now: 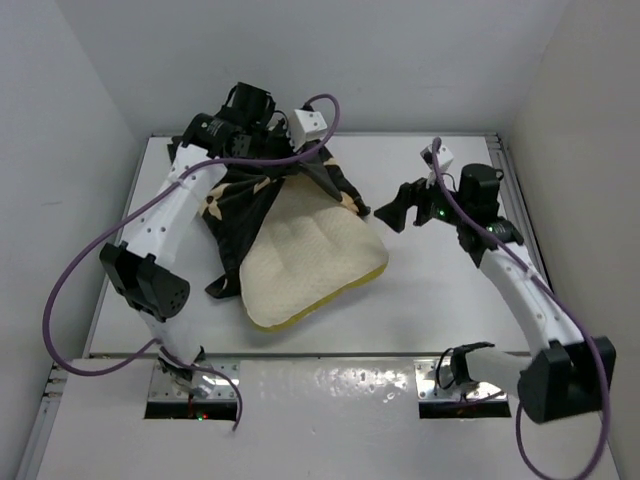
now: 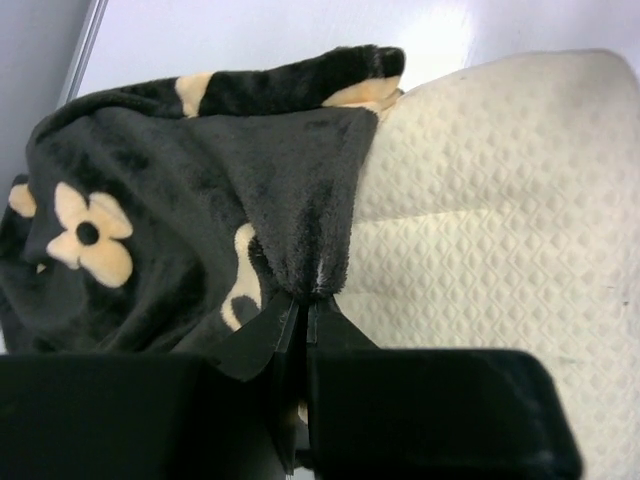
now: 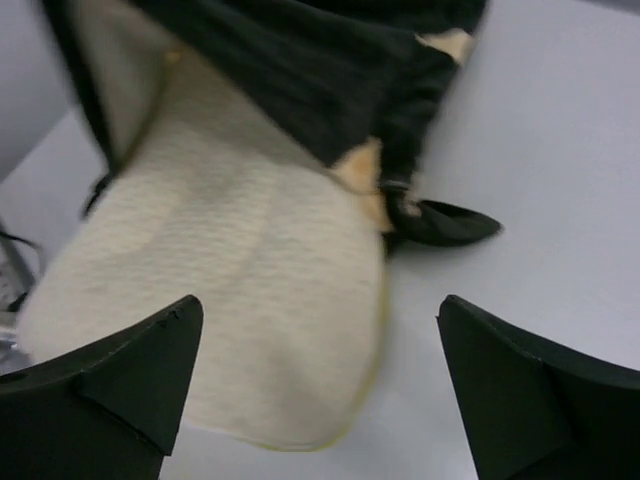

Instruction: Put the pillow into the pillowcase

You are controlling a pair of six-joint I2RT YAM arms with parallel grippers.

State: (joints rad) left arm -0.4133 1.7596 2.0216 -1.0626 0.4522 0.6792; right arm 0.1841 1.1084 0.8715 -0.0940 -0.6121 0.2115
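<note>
The cream quilted pillow (image 1: 313, 264) with yellow piping lies mid-table, its far end inside the black flowered pillowcase (image 1: 240, 205). My left gripper (image 1: 283, 140) is shut on the pillowcase's edge (image 2: 310, 270) and holds it lifted over the pillow (image 2: 500, 230) at the far side. My right gripper (image 1: 395, 210) is open and empty, hovering just right of the pillow's right edge. In the right wrist view the pillow (image 3: 230, 290) and the pillowcase's hem (image 3: 330, 80) lie between and beyond the open fingers (image 3: 130, 370).
The white table (image 1: 440, 300) has a raised rim at the left, far and right sides. White walls stand close around it. Purple cables loop from both arms, one (image 1: 70, 290) hanging over the table's left edge.
</note>
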